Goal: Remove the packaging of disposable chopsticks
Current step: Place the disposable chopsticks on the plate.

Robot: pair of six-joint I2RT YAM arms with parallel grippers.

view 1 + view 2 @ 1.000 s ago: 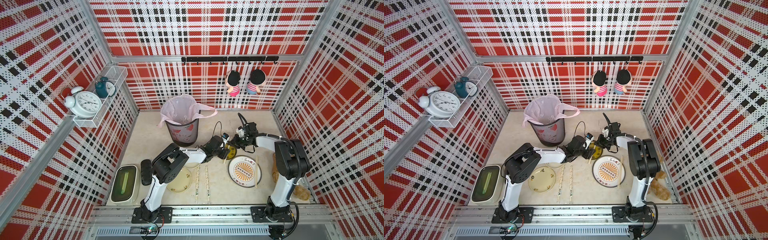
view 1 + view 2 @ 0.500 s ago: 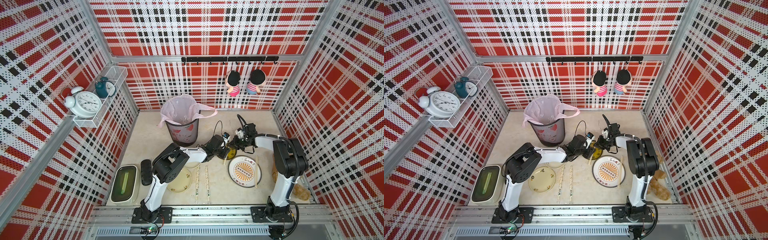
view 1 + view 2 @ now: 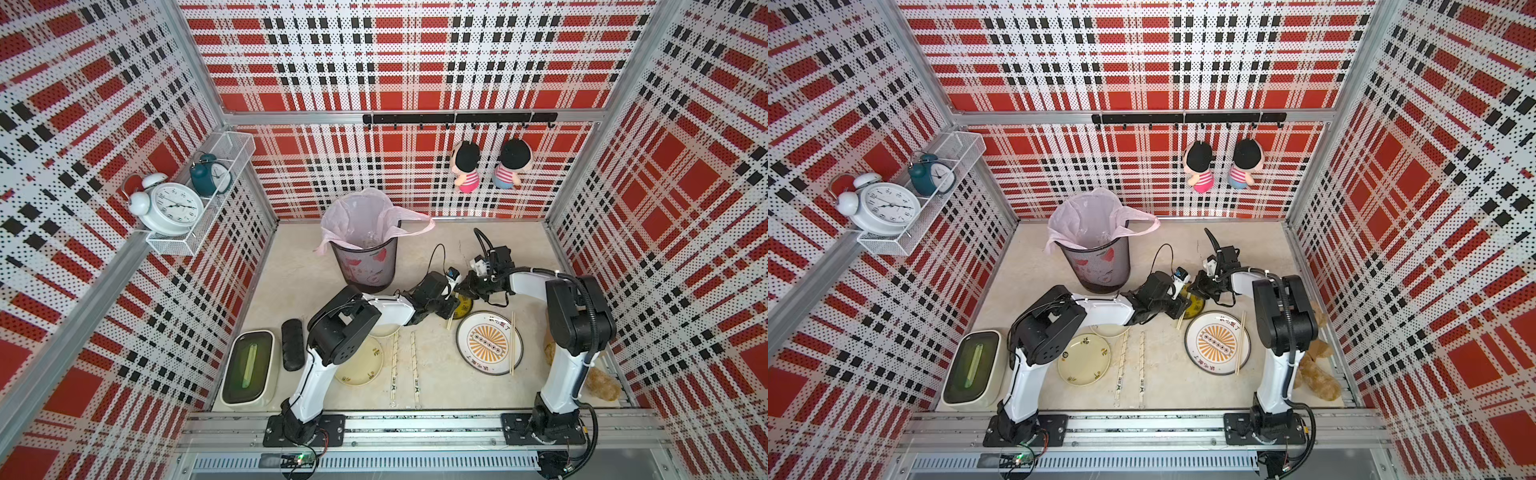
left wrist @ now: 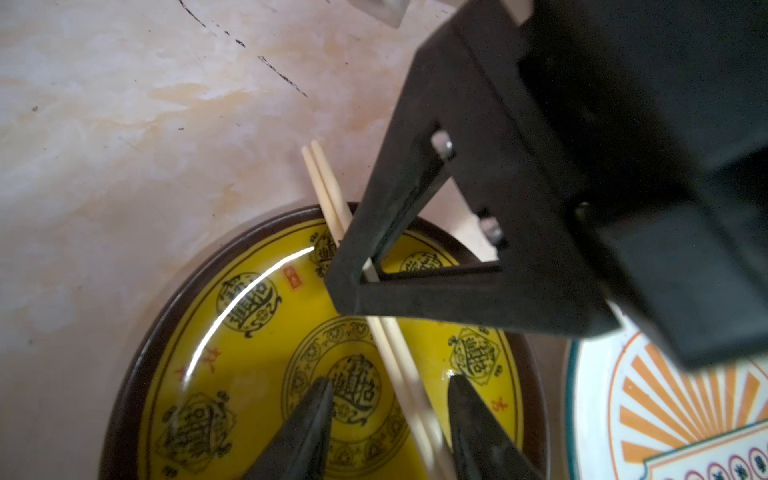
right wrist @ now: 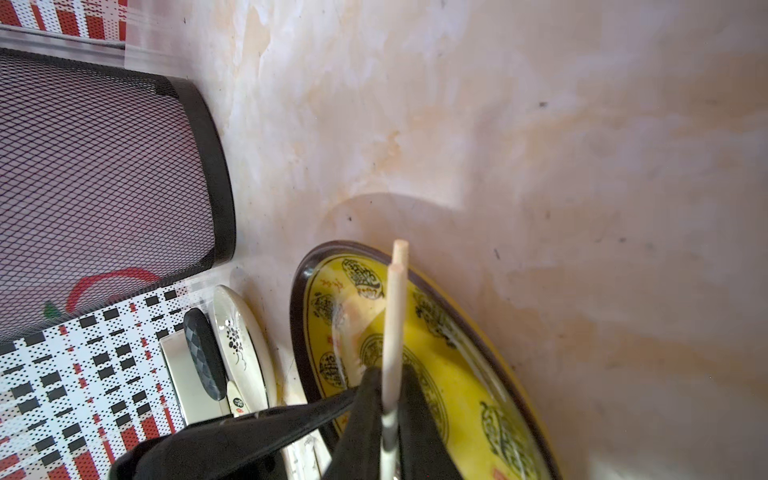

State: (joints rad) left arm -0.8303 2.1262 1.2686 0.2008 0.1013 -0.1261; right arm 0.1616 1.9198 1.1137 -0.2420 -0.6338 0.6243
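Status: about halfway, by my read.

- **Done:** one bare pair [image 3: 513,349] lies across the rim of the white plate [image 3: 458,345].
- **Not started:** a wrapped pair [image 3: 395,365] and its neighbour [image 3: 414,365] lie side by side on the worktop [image 3: 436,374], toward the front. Both have clear wrappers with dark print on, and neither hand is near them.
- **In work:** the held pair [image 4: 328,187] sits over the yellow plate [image 4: 232,353]. It's two pale sticks, bare wood along all I can see, with the tips poking past the plate rim.
- **Hands:** my right hand [image 5: 388,374] is pinched narrow on the held pair. A striped bit at the fingers might be wrapper, can't tell. My left hand [image 4: 390,380] is partly open, fingers either side of the sticks, gripping nothing.
- **Left to do:** confirm that wrapper is off, then strip the two on the worktop.
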